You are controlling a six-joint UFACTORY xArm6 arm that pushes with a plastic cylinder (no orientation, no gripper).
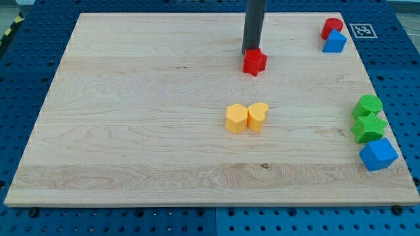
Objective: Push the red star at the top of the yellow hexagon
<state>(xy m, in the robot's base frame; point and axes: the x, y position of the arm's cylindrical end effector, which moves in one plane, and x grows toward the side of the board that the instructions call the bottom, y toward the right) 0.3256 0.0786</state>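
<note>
The red star [254,62] lies on the wooden board in the upper middle of the view. My tip [250,52] touches its upper left edge, the dark rod rising straight up out of the view's top. The yellow hexagon [236,118] lies near the board's middle, below and slightly left of the star, with a wide gap between them. A yellow heart [258,116] touches the hexagon's right side.
A red block [331,27] and a blue triangle [335,42] sit at the top right corner. At the right edge lie a green block [367,105], a green star [367,127] and a blue cube [378,155]. The board [131,98] rests on a blue pegboard.
</note>
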